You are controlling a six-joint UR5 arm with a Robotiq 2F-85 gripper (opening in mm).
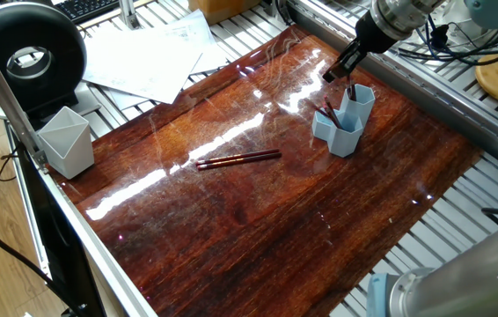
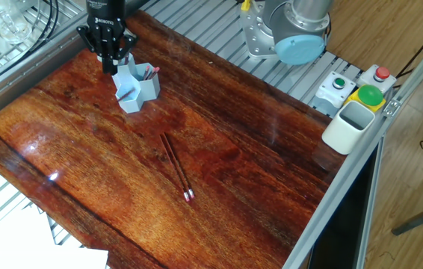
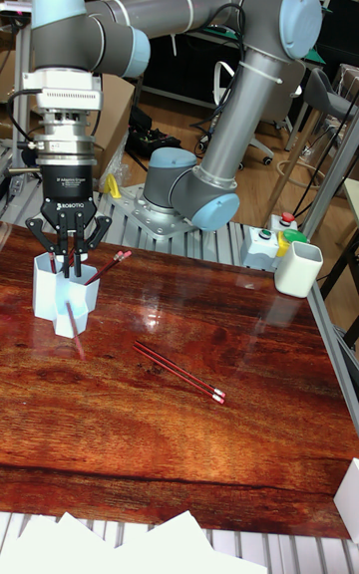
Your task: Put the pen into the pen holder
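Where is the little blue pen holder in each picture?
One fixed view: pen holder upper right, under the end effector.
The other fixed view: pen holder upper left.
Tall fixed view: pen holder left of the middle.
Shared landmark: two pens lying on the table.

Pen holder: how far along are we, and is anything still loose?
Done: several pens stand in the holder. In hand: nothing that shows; the gripper hangs open just above the holder. Left: two pens lie side by side on the table, well clear of the holder.
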